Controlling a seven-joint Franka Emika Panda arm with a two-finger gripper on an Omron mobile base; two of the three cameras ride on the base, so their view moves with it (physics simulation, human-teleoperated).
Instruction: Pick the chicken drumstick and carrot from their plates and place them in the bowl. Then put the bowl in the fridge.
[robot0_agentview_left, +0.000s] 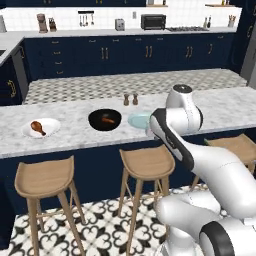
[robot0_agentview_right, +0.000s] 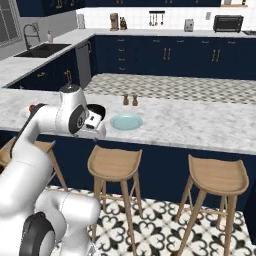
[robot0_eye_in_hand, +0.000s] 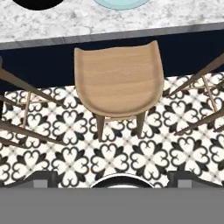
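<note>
- The bowl sat on the counter and served as my landmark; I noted a small orange-brown piece inside it, which I judged to be the carrot, so that half of the loading looked done.
- The drumstick lay on the white plate, well to the left of the bowl; it looked reddish-brown, plump at one end and thin at the other.
- The blue plate stood just right of the bowl and carried nothing, which fits the carrot being in the bowl.
- The gripper hung off the counter's near edge, in front of the blue plate and above a stool, pointing down at the floor.
- I saw nothing between the finger tips; the two tips stood wide apart.
- I judged the drumstick to be the next pick, which calls for a reach left past the bowl.
- The pepper mills stood behind the bowl, clear of that path.
</note>
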